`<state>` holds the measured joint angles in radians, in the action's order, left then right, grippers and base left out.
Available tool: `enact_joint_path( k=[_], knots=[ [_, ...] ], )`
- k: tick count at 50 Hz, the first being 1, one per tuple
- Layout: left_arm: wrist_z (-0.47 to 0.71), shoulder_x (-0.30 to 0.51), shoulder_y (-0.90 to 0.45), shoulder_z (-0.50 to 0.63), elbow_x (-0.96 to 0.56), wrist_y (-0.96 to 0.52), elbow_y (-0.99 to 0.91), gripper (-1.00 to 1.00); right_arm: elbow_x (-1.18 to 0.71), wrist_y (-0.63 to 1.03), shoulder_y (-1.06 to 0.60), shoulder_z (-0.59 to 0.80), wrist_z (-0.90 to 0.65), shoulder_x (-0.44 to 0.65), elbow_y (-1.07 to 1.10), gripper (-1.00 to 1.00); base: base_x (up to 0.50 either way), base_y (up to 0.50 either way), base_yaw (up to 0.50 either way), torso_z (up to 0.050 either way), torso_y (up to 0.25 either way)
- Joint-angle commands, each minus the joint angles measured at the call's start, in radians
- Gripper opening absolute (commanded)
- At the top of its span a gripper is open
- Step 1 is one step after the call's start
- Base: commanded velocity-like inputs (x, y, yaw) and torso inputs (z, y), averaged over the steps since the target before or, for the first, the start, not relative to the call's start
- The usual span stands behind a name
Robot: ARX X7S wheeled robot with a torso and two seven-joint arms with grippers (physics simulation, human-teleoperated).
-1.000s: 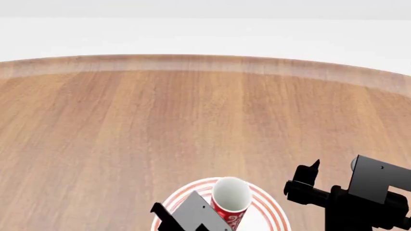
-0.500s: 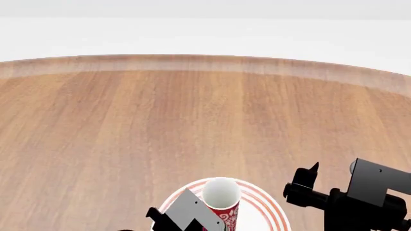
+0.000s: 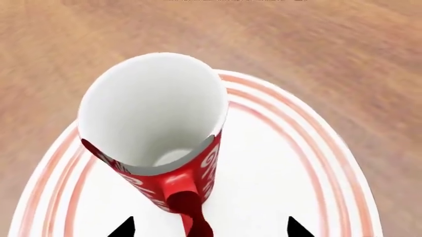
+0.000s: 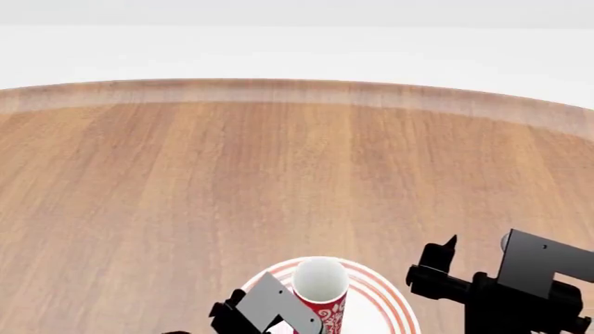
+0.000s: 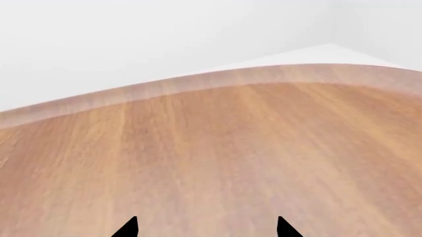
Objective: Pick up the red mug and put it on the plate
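The red mug [image 3: 205, 170], with white swirls and a white inside, stands upright on the white plate with red rings [image 3: 290, 163]. Its handle points toward my left gripper [image 3: 209, 228], and the handle's end lies between the jaws, which stand wide apart without touching it. In the head view the mug [image 4: 320, 282] and the plate [image 4: 379, 298] are at the bottom middle, with my left gripper [image 4: 269, 307] just left of the mug. My right gripper [image 4: 435, 268] is open and empty to the right of the plate. In the right wrist view it [image 5: 205, 227] faces bare tabletop.
The round wooden table [image 4: 278, 160] stretches ahead to its far curved edge [image 4: 297, 89]. A white floor and wall lie beyond. The other mugs are out of view.
The mug moved slightly left and came upright on the plate. My left gripper shifted slightly left with it. My right arm shifted slightly.
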<state>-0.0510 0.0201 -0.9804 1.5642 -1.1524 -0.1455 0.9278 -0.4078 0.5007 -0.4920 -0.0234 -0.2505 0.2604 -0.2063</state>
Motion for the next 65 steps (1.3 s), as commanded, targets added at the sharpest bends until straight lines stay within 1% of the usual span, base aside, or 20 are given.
enact_joint_path(
  k=[1, 5, 10, 14, 15, 16, 18, 25, 27, 29, 32, 39, 52, 54, 56, 57, 60, 62, 64, 65],
  knots=[
    [-0.071, -0.020, -0.017, -0.023, 0.026, -0.007, 0.001, 1.00, 0.018, -0.011, -0.011, -0.015, 0.025, -0.026, -0.028, 1.00, 0.00, 0.00, 0.00, 0.000, 0.000],
    [-0.120, -0.019, -0.023, -0.030, 0.015, -0.004, 0.022, 1.00, 0.016, -0.010, -0.013, -0.010, 0.025, -0.029, -0.025, 1.00, 0.00, 0.00, 0.00, 0.000, 0.000],
    [-0.059, 0.089, -0.019, -0.017, 0.017, -0.024, -0.142, 1.00, 0.017, -0.010, -0.014, -0.004, 0.023, -0.029, -0.025, 1.00, 0.00, 0.00, 0.00, 0.000, 0.000],
    [-0.021, 0.150, -0.011, -0.011, 0.013, -0.041, -0.231, 1.00, 0.018, -0.011, -0.017, 0.001, 0.023, -0.031, -0.027, 1.00, 0.00, 0.00, 0.00, 0.000, 0.000],
    [0.016, 0.177, -0.009, 0.000, 0.020, -0.052, -0.276, 1.00, 0.019, -0.013, -0.018, 0.003, 0.023, -0.032, -0.032, 1.00, 0.00, 0.00, 0.00, 0.000, 0.000],
    [0.018, 0.180, -0.009, -0.001, 0.020, -0.053, -0.281, 1.00, 0.019, -0.013, -0.018, 0.003, 0.023, -0.032, -0.032, 1.00, 0.00, 0.00, 0.00, 0.000, 0.000],
    [0.059, 0.240, -0.012, -0.002, 0.010, -0.068, -0.368, 1.00, 0.018, -0.010, -0.018, 0.006, 0.022, -0.033, -0.028, 1.00, 0.00, 0.00, 0.00, 0.000, 0.000],
    [0.145, 0.364, -0.021, -0.005, -0.003, -0.089, -0.551, 1.00, 0.016, 0.003, -0.016, 0.012, 0.014, -0.033, -0.007, 1.00, 0.00, 0.00, 0.00, 0.000, 0.000],
    [0.161, 0.417, -0.029, -0.007, -0.015, -0.098, -0.629, 1.00, 0.015, 0.007, -0.016, 0.012, 0.011, -0.032, -0.002, 1.00, 0.00, 0.00, 0.00, 0.000, 0.000],
    [0.185, 0.499, -0.042, -0.021, -0.024, -0.089, -0.740, 1.00, 0.012, 0.012, -0.015, 0.012, 0.009, -0.031, 0.008, 1.00, 0.00, 0.00, 0.00, 0.000, 0.000],
    [0.186, 0.584, -0.054, -0.036, -0.041, -0.079, -0.845, 1.00, 0.011, 0.016, -0.014, 0.016, 0.007, -0.032, 0.016, 1.00, 0.00, 0.00, 0.00, 0.000, 0.000],
    [0.182, 0.706, -0.064, -0.081, -0.077, -0.038, -0.937, 1.00, 0.011, 0.028, -0.024, 0.023, 0.000, -0.030, 0.020, 1.00, 0.00, 0.00, 0.00, 0.000, 0.000],
    [0.204, 0.787, -0.063, -0.184, -0.165, 0.056, -0.945, 1.00, 0.000, 0.053, -0.027, 0.028, -0.013, -0.026, 0.061, 1.00, 0.00, 0.00, 0.00, 0.000, 0.000],
    [0.245, 0.783, -0.055, -0.205, -0.164, 0.089, -0.933, 1.00, 0.000, 0.051, -0.025, 0.031, -0.011, -0.025, 0.064, 1.00, 0.00, 0.00, 0.00, 0.000, 0.000],
    [0.322, 0.776, -0.051, -0.214, -0.120, 0.118, -0.924, 1.00, 0.000, 0.039, -0.018, 0.037, -0.001, -0.022, 0.080, 1.00, 0.00, 0.00, 0.00, 0.000, 0.000],
    [0.374, 0.771, -0.036, -0.233, -0.088, 0.171, -0.922, 1.00, -0.002, 0.031, -0.012, 0.041, 0.009, -0.020, 0.099, 1.00, 0.00, 0.00, 0.00, 0.000, 0.000],
    [0.498, 0.751, -0.040, -0.236, -0.011, 0.187, -0.896, 1.00, -0.007, 0.028, -0.004, 0.044, 0.015, -0.015, 0.132, 1.00, 0.00, 0.00, 0.00, 0.000, 0.000],
    [0.572, 0.744, -0.018, -0.264, 0.049, 0.267, -0.889, 1.00, -0.011, 0.026, 0.004, 0.048, 0.021, -0.011, 0.157, 1.00, 0.00, 0.00, 0.00, 0.000, 0.000],
    [0.670, 0.734, -0.019, -0.266, 0.118, 0.276, -0.877, 1.00, -0.014, 0.020, 0.010, 0.054, 0.033, -0.007, 0.176, 1.00, 0.00, 0.00, 0.00, 0.000, 0.000],
    [0.718, 0.723, -0.011, -0.283, 0.111, 0.288, -0.861, 1.00, -0.014, 0.009, 0.017, 0.058, 0.040, -0.004, 0.195, 1.00, 0.00, 0.00, 0.00, 0.000, 0.000]
  ],
)
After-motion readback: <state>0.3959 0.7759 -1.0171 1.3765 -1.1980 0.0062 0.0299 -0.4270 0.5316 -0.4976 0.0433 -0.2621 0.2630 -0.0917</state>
